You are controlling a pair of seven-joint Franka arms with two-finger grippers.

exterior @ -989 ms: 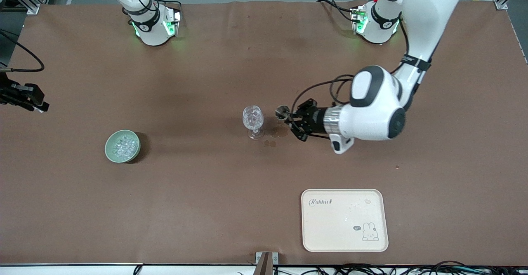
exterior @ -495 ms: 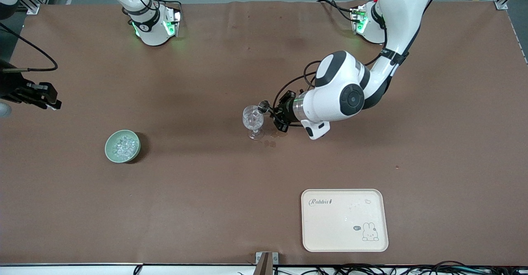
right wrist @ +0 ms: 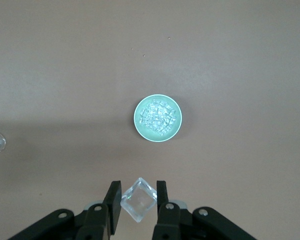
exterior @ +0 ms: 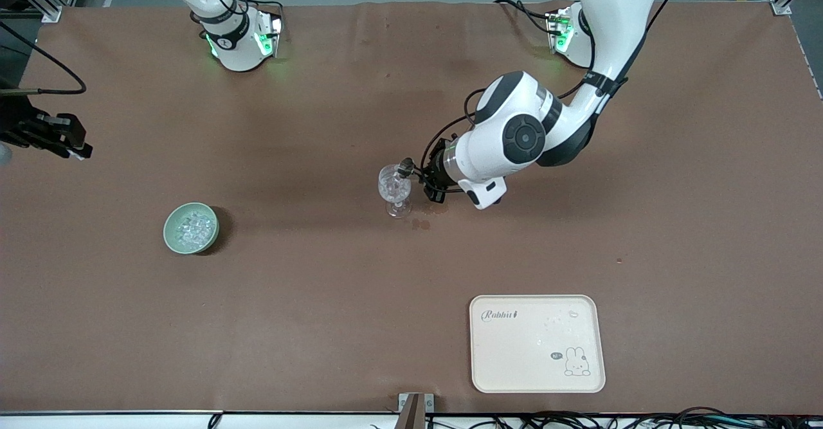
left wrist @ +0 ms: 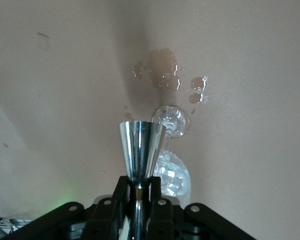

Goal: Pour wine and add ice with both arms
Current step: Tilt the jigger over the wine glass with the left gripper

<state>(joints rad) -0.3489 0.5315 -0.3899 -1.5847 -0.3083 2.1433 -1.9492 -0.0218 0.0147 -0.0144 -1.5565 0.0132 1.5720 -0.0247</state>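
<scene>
A clear stemmed glass (exterior: 394,188) stands mid-table, its foot (left wrist: 171,120) showing in the left wrist view. My left gripper (exterior: 424,177) is shut on the waist of the silvery jigger (exterior: 406,166), which lies tipped with its mouth at the glass's rim. That wrist view shows the jigger (left wrist: 141,150) between the left gripper's (left wrist: 139,182) fingers. My right gripper (exterior: 61,141), up over the table's edge at the right arm's end, is shut on a clear ice cube (right wrist: 138,199). More ice (exterior: 193,228) fills the pale green bowl (exterior: 168,233).
Small wet puddles (exterior: 421,223) lie on the brown cloth beside the glass's foot. A cream tray (exterior: 537,343) with a rabbit print sits near the front edge, toward the left arm's end.
The left arm swung the jigger from beside the glass to its rim and turned its wrist a little. The right gripper shifted only slightly, still holding the cube.
</scene>
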